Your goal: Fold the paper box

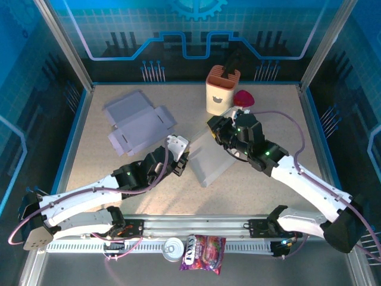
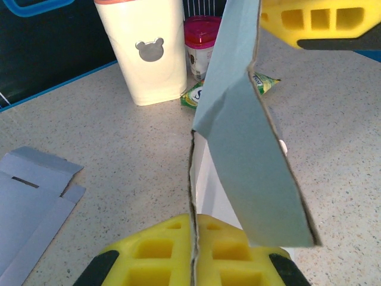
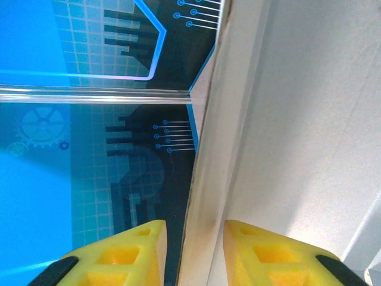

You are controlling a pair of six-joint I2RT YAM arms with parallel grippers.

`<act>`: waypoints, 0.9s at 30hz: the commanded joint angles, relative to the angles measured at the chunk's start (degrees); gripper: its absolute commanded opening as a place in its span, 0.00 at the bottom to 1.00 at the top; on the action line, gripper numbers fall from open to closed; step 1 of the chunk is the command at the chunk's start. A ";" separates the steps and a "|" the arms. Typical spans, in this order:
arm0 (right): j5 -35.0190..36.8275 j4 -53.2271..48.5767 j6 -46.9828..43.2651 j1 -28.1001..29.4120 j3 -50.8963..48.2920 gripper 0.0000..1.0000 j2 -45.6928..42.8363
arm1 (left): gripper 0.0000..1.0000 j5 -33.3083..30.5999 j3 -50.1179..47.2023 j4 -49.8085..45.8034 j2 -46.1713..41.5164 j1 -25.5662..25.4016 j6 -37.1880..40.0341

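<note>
**Two arms, one sheet.** The paper box (image 1: 207, 162), partly raised off the table (image 1: 95, 155), stands mid-table between the left gripper (image 2: 193, 253) and the right gripper (image 1: 220, 132), one at each end.

The left gripper is clenched on the near lower edge of the card, its yellow pads pressed together with the sheet between them. From that pinch a crease runs up and away, and the grey flap leans off to one side of it (its top reaches the yellow finger of the other arm).

The right gripper straddles the flap's far upper edge. One pad sits against the card and a dark sliver shows beside the other, and it has not yet bitten down.

The box's long axis lies roughly on the line between the two tools. The fold therefore likely turns on the right arm, the one nearer the free flap, holding the card while the left gripper lets go.

A second flat box blank (image 1: 137, 122) lies well apart to the left, and a cream holder (image 1: 221, 90) stands behind.
</note>
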 commanded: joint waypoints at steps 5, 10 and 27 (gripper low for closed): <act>-0.98 1.35 0.59 -1.02 0.30 0.25 0.76 | 0.00 0.60 2.24 -0.08 -0.29 0.24 1.12; -0.82 1.53 0.99 -0.99 -0.14 0.21 0.60 | 0.00 0.53 2.12 0.10 -0.29 0.22 1.26; 5.73 8.76 5.04 0.91 -8.35 0.00 -2.63 | 0.55 0.66 0.39 -1.27 -3.27 1.05 -2.19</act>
